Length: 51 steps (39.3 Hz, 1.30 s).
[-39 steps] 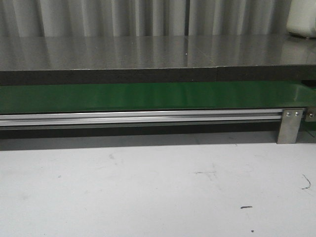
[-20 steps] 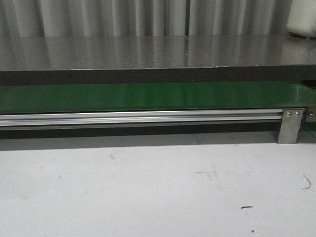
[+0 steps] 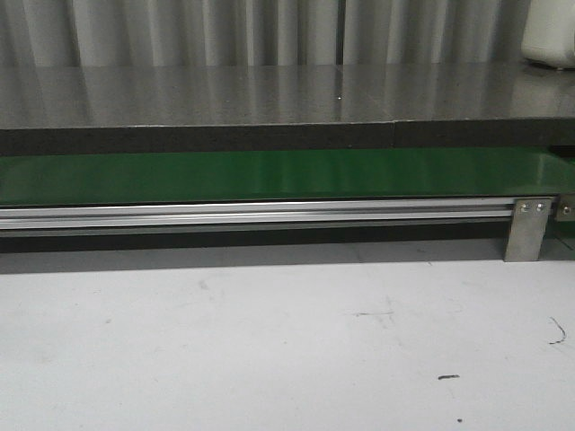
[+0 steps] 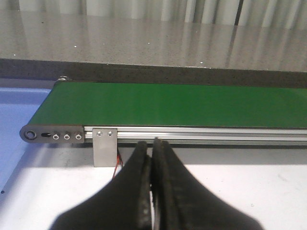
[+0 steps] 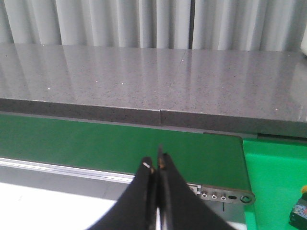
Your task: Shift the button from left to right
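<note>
A long green conveyor belt point(image 3: 269, 175) on a silver aluminium rail point(image 3: 260, 214) is shown stretching across the front view, with no arm, gripper or load seen on it. Across the last second nothing is seen to have changed in that view: the belt surface remains bare, and the white tabletop point(image 3: 269, 341) in front carries only scuff marks. The task is therefore judged not to have begun in earnest.

In the left wrist view, the left gripper point(image 4: 152, 148) is seen with its black fingers pressed together on nothing, held just short of the rail, with the belt's rounded end and a metal support bracket point(image 4: 105, 146) slightly to one side ahead of it. In the right wrist view, the right gripper point(image 5: 156, 165) is likewise pressed together and empty, poised before the belt's far end, with the grey speckled stone counter point(image 5: 153, 81) beyond.

The button cannot be placed with certainty. A small dark object with a touch of orange point(image 5: 300, 208) is glimpsed at the edge of the right wrist view, on a green surface beside the belt's end, off to the right gripper's side; it is too cropped to be identified.
</note>
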Each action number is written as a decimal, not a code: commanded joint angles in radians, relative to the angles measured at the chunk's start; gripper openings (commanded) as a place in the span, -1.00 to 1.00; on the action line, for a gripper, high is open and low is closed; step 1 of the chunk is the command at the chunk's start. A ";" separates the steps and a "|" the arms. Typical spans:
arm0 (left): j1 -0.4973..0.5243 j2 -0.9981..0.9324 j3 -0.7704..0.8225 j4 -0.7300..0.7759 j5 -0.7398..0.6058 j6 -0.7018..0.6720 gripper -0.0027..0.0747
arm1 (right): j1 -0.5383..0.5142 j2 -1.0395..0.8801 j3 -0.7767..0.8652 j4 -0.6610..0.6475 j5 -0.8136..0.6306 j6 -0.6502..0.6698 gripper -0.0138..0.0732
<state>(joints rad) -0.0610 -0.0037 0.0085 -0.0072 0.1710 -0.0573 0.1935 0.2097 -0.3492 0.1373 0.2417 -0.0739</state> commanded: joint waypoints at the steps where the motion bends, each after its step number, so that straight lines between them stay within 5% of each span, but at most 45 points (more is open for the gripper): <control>1: -0.001 -0.019 0.029 -0.001 -0.079 -0.011 -0.99 | 0.002 0.007 -0.025 -0.003 -0.089 -0.006 -0.84; 23: -0.001 -0.019 0.029 -0.001 -0.079 -0.011 -0.99 | 0.002 0.003 -0.014 -0.004 -0.099 -0.006 -0.84; 42: -0.001 -0.019 0.029 -0.001 -0.079 -0.011 -0.99 | -0.176 -0.206 0.346 -0.008 -0.132 -0.005 -0.84; 51: -0.001 -0.019 0.029 -0.001 -0.079 -0.011 -0.99 | -0.177 -0.237 0.368 -0.008 -0.089 -0.005 -0.84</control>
<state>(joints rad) -0.0610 -0.0037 0.0085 -0.0072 0.1710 -0.0600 0.0227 -0.0103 0.0268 0.1373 0.2141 -0.0739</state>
